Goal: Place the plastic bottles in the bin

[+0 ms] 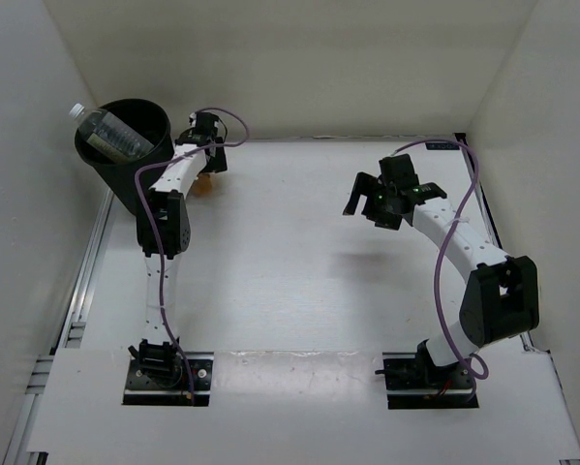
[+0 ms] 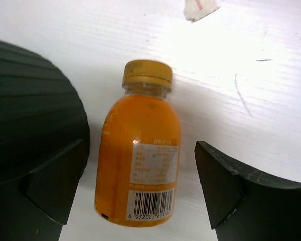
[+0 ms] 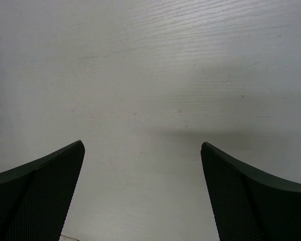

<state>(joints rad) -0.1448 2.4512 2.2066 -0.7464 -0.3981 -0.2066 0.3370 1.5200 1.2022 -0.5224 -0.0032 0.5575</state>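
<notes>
The stubby orange bottle (image 2: 140,150) with an orange cap lies on the white table, cap pointing away. My left gripper (image 2: 140,145) is open, its jaws on either side of the bottle and not touching it. In the top view this gripper (image 1: 210,163) hangs just right of the black ribbed bin (image 1: 125,184), with a bit of the orange bottle (image 1: 204,184) showing under it. A clear bottle (image 1: 115,134) with a white cap leans inside the bin, its cap over the rim. My right gripper (image 1: 369,205) is open and empty above bare table, as the right wrist view (image 3: 141,145) also shows. The other bottles are out of view.
The bin's ribbed wall (image 2: 34,110) stands close to the left finger and the bottle. A white scrap (image 2: 200,7) lies on the table beyond the bottle. White walls enclose the table on the left, back and right.
</notes>
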